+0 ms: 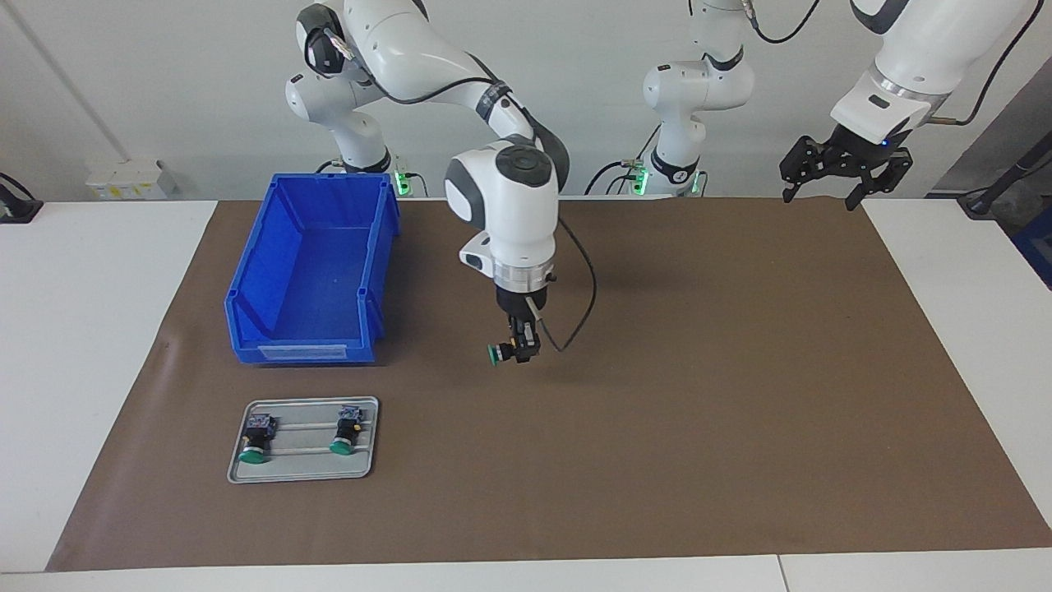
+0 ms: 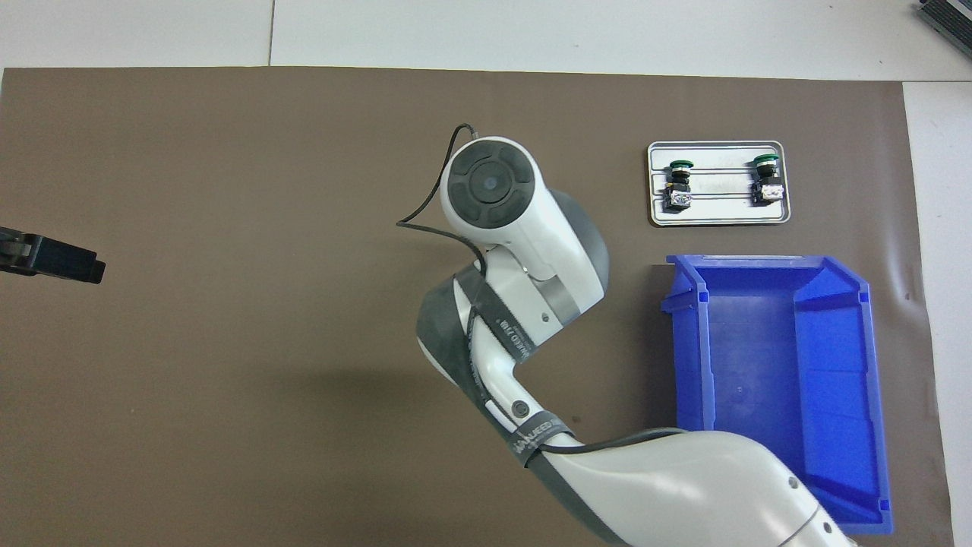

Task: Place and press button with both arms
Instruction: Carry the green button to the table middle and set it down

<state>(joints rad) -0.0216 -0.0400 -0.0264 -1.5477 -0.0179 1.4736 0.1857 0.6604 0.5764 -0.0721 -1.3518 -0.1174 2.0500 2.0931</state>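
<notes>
My right gripper hangs over the middle of the brown mat, shut on a button. The button lies sideways in the grip, its green cap toward the right arm's end of the table, a little above the mat. In the overhead view the right arm's wrist hides both gripper and button. My left gripper waits raised and open over the mat's edge at the left arm's end; only its black tip shows from above.
A grey tray holds two more green-capped buttons, lying apart. A blue bin stands nearer to the robots than the tray. White tabletop borders the mat.
</notes>
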